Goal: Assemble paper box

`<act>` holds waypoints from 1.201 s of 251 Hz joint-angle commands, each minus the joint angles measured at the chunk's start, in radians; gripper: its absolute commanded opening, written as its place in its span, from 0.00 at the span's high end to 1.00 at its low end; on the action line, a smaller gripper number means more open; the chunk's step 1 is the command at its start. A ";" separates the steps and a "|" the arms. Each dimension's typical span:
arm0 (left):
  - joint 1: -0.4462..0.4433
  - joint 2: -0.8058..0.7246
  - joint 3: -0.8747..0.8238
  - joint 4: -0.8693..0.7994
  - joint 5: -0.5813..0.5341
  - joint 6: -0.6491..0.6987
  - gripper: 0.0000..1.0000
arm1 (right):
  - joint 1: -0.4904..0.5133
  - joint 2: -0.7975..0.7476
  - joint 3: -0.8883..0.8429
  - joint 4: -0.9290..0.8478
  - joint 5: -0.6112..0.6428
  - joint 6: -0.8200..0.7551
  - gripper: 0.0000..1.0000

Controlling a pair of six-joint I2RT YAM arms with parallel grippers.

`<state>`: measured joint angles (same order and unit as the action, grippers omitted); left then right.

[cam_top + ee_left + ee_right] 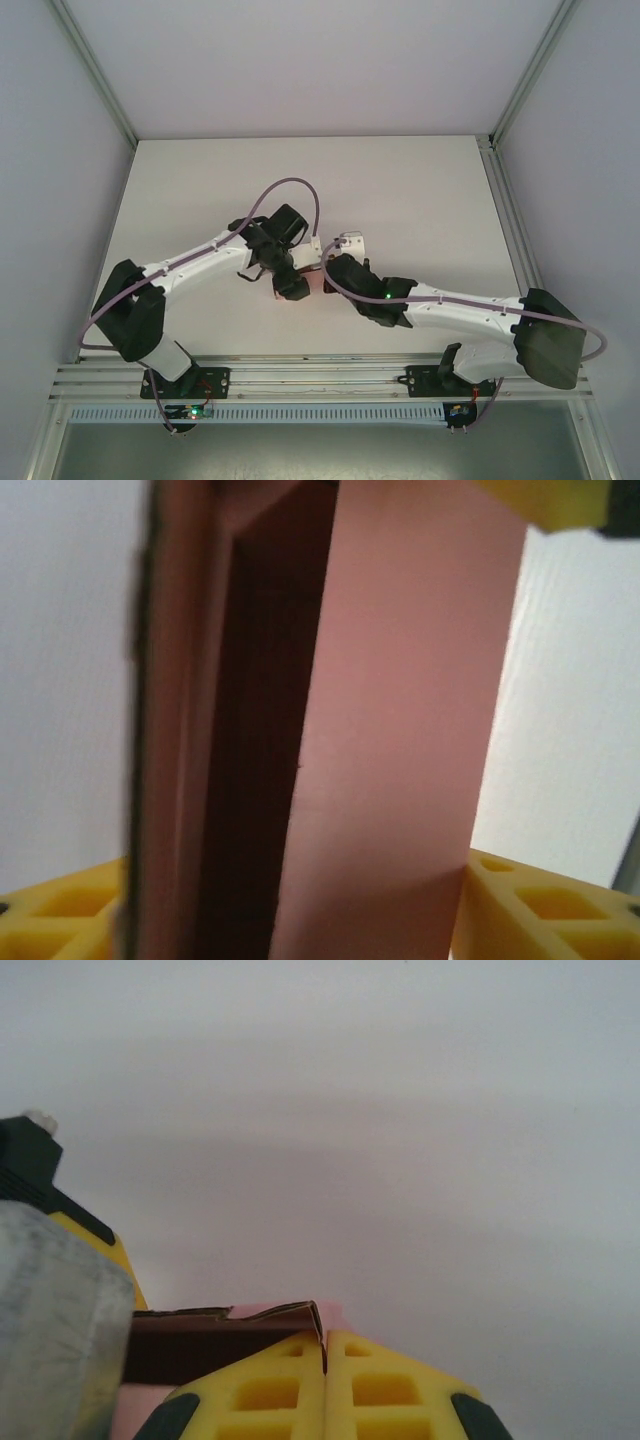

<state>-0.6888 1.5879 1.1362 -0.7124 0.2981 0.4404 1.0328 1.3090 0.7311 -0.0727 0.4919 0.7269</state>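
Both jaws grasp the box (400,730) at the desk (420,180) centre: my left jaws straddle its body, long axis pointing away; my right jaws pinch its wall edge.

I watch from the top camera, high behind the arm bases, looking down on the whole desk (400,180) around the paper box (318,285). Both wrist cameras sit hard against the paper box, facing it from opposite sides; all views share it.

Pink box (400,730), yel jaws, wht table (300,180).
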 commanded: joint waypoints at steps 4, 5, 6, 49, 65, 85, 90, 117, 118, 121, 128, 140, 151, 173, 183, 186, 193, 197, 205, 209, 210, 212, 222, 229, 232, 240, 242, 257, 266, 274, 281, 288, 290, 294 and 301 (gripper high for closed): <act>-0.016 0.056 0.006 0.006 -0.093 -0.042 0.43 | -0.021 0.013 0.043 -0.104 -0.077 0.007 1.00; -0.016 0.056 0.005 0.007 -0.094 -0.041 0.44 | -0.022 0.012 0.044 -0.106 -0.077 0.006 1.00; -0.016 0.056 0.004 0.009 -0.095 -0.040 0.44 | -0.023 0.012 0.045 -0.109 -0.079 0.005 1.00; -0.014 0.071 0.015 0.027 -0.102 -0.036 0.54 | -0.094 -0.019 0.055 -0.141 -0.196 -0.009 1.00; -0.015 0.078 0.026 0.018 -0.099 -0.034 0.54 | -0.094 -0.021 0.038 -0.119 -0.198 -0.020 1.00; -0.015 0.084 0.026 0.017 -0.088 -0.025 0.54 | -0.095 -0.010 0.004 -0.065 -0.196 -0.033 1.00; -0.014 0.083 0.024 0.020 -0.085 -0.022 0.54 | -0.095 -0.005 -0.007 -0.041 -0.202 -0.047 1.00; -0.014 0.085 0.024 0.014 -0.079 -0.013 0.54 | -0.094 0.027 -0.043 -0.004 -0.179 -0.067 1.00; -0.015 0.085 0.025 0.013 -0.079 -0.012 0.54 | -0.093 0.028 -0.043 -0.005 -0.177 -0.068 1.00; -0.014 0.084 0.025 0.010 -0.078 -0.011 0.54 | -0.094 0.029 -0.043 -0.011 -0.172 -0.068 1.00; -0.014 0.085 0.028 0.005 -0.079 -0.005 0.54 | -0.094 0.033 -0.043 -0.030 -0.161 -0.074 1.00; -0.015 0.085 0.033 -0.002 -0.081 -0.005 0.54 | -0.092 0.031 -0.048 -0.050 -0.143 -0.094 1.00; -0.014 0.085 0.033 -0.005 -0.078 0.002 0.54 | -0.091 0.025 -0.057 -0.062 -0.127 -0.101 1.00; -0.015 0.078 0.029 -0.003 -0.073 0.011 0.55 | -0.092 0.002 -0.071 -0.076 -0.150 -0.119 0.97; -0.015 0.076 0.028 -0.005 -0.072 0.016 0.54 | -0.092 -0.008 -0.073 -0.089 -0.167 -0.128 0.95; -0.015 0.076 0.028 -0.004 -0.072 0.017 0.55 | -0.092 -0.012 -0.077 -0.091 -0.168 -0.130 0.95; -0.014 0.075 0.027 -0.004 -0.070 0.020 0.55 | -0.093 -0.019 -0.085 -0.098 -0.170 -0.129 0.95; -0.014 0.076 0.027 -0.004 -0.069 0.022 0.55 | -0.092 -0.022 -0.090 -0.102 -0.170 -0.131 0.95; -0.013 0.076 0.027 -0.005 -0.070 0.023 0.55 | -0.093 -0.031 -0.100 -0.112 -0.174 -0.135 0.96; -0.012 0.077 0.028 -0.006 -0.070 0.022 0.55 | -0.094 -0.032 -0.106 -0.114 -0.172 -0.135 0.97; -0.013 0.078 0.027 -0.006 -0.071 0.023 0.55 | -0.094 -0.033 -0.106 -0.114 -0.172 -0.135 0.97; -0.013 0.078 0.027 -0.006 -0.069 0.024 0.55 | -0.093 -0.036 -0.110 -0.116 -0.171 -0.134 0.98; -0.013 0.078 0.027 -0.003 -0.069 0.027 0.55 | -0.094 -0.047 -0.128 -0.105 -0.174 -0.137 1.00; -0.013 0.079 0.028 -0.003 -0.067 0.028 0.55 | -0.094 -0.054 -0.144 -0.089 -0.181 -0.144 1.00; -0.013 0.079 0.027 -0.002 -0.067 0.030 0.55 | -0.095 -0.056 -0.153 -0.080 -0.185 -0.149 1.00; -0.011 0.081 0.027 -0.003 -0.065 0.030 0.55 | -0.095 -0.064 -0.177 -0.050 -0.201 -0.160 1.00; -0.011 0.080 0.029 -0.003 -0.065 0.030 0.55 | -0.095 -0.067 -0.183 -0.040 -0.205 -0.162 1.00; -0.011 0.084 0.035 -0.007 -0.062 0.028 0.55 | -0.094 -0.081 -0.228 0.024 -0.248 -0.172 1.00; -0.011 0.084 0.036 -0.009 -0.059 0.030 0.55 | -0.090 -0.091 -0.264 0.079 -0.284 -0.192 1.00; -0.012 0.084 0.036 -0.007 -0.059 0.031 0.55 | -0.085 -0.101 -0.299 0.123 -0.294 -0.199 1.00; -0.011 0.084 0.036 -0.007 -0.057 0.032 0.55 | -0.085 -0.111 -0.326 0.151 -0.285 -0.191 1.00; -0.012 0.084 0.036 -0.007 -0.053 0.032 0.56 | -0.086 -0.120 -0.350 0.171 -0.274 -0.182 0.99; -0.012 0.084 0.037 -0.007 -0.052 0.034 0.56 | -0.088 -0.124 -0.356 0.176 -0.269 -0.180 0.99; -0.011 0.083 0.036 -0.007 -0.052 0.036 0.55 | -0.087 -0.130 -0.366 0.186 -0.259 -0.176 1.00; -0.011 0.084 0.037 -0.008 -0.051 0.037 0.55 | -0.089 -0.144 -0.371 0.181 -0.235 -0.161 0.99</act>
<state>-0.7006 1.6329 1.1721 -0.6884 0.2504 0.4740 0.9386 1.1713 0.4755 0.1944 0.2844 0.5602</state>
